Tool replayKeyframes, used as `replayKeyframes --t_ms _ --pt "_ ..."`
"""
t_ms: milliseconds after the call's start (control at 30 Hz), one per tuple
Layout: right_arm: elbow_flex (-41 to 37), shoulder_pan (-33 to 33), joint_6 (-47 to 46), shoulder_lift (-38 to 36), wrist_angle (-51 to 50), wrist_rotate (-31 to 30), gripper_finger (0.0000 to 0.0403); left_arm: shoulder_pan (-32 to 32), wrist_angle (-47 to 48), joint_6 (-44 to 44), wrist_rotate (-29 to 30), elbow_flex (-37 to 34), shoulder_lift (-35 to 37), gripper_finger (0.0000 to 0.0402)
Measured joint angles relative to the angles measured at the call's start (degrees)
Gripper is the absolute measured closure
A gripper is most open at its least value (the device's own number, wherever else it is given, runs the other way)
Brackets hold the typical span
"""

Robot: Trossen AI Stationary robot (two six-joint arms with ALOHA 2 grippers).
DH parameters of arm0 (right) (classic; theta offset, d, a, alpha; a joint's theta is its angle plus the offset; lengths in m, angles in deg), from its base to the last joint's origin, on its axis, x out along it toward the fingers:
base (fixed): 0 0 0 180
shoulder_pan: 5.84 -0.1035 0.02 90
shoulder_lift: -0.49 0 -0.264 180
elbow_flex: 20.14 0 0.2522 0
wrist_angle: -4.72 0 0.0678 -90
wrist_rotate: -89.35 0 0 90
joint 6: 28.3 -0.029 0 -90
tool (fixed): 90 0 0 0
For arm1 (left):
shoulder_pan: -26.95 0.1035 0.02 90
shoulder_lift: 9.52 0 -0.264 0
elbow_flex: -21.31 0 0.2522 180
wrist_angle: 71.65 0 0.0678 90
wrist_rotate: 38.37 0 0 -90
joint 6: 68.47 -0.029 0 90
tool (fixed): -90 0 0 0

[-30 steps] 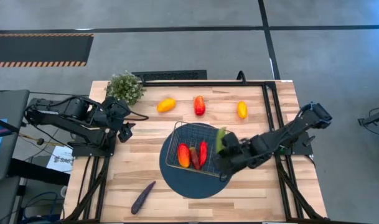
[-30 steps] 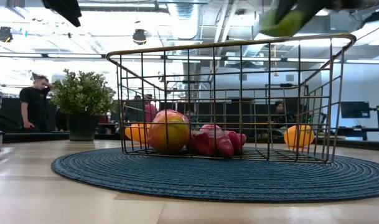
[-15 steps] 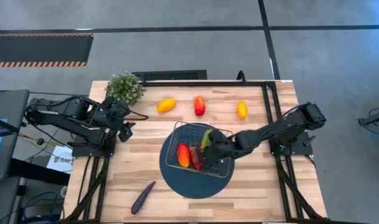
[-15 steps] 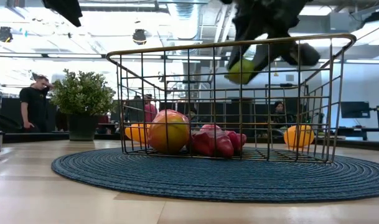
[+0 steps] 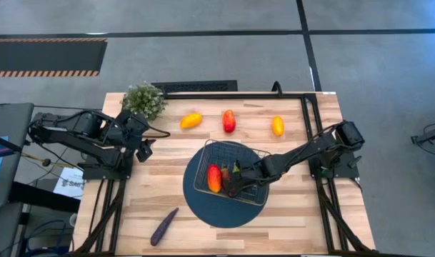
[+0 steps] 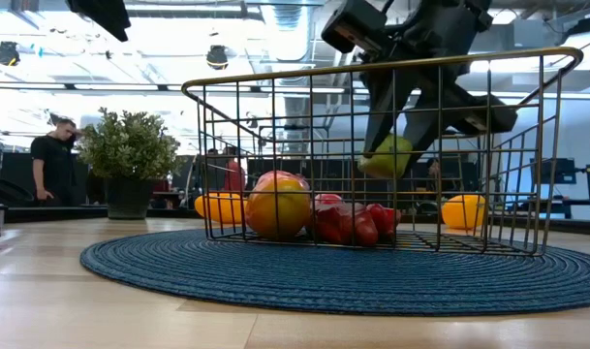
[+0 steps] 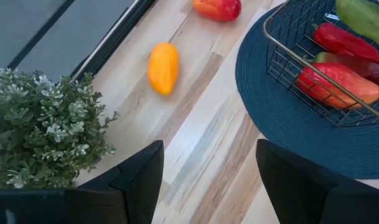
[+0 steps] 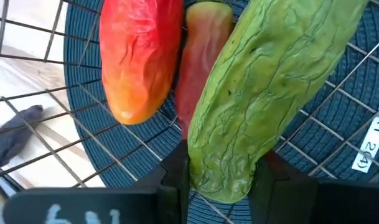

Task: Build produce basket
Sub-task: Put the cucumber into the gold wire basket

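- Right wrist view: the green pepper is clamped at one end between the right hand's two dark fingers, hanging inside the wire basket just above the red-orange pepper and a darker red one beside it.
- In the low view the green pepper sits below the basket's rim but clear of its floor, probably so it can be let go gently rather than dropped from height.
- The basket stands on the round blue mat near the middle of the surface, and holds three peppers apart from the held one.
- A second ago the right hand carried the green pepper above the basket's right rim; it has since moved in and down, and the basket has shifted slightly on the mat.
- Still outside: an orange pepper, a red one and a yellow one along the far edge, and a dark purple vegetable near the front-left corner.
- The left hand waits at the left edge beside the potted plant, fingers apart and empty, unchanged.
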Motion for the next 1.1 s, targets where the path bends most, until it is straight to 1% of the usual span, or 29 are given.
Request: replayKeyframes --t_ms 300,533,833,1100 --pt "0.0 2.5 4.8 0.0 -0.6 6.4 0.0294 0.0 0.0 -0.2 0.7 0.0 0.0 0.0162" --pt "0.0 4.3 7.7 0.0 -3.9 10.5 0.0294 0.0 0.0 -0.2 0.9 0.0 0.0 0.0162" --pt "0.0 5.4 9.3 0.0 -4.2 11.2 0.0294 0.0 0.0 -0.2 1.4 0.0 0.0 0.0162" --pt "0.0 5.4 9.5 0.0 -4.3 13.9 0.0294 0.0 0.0 -0.2 1.4 0.0 0.0 0.0162"
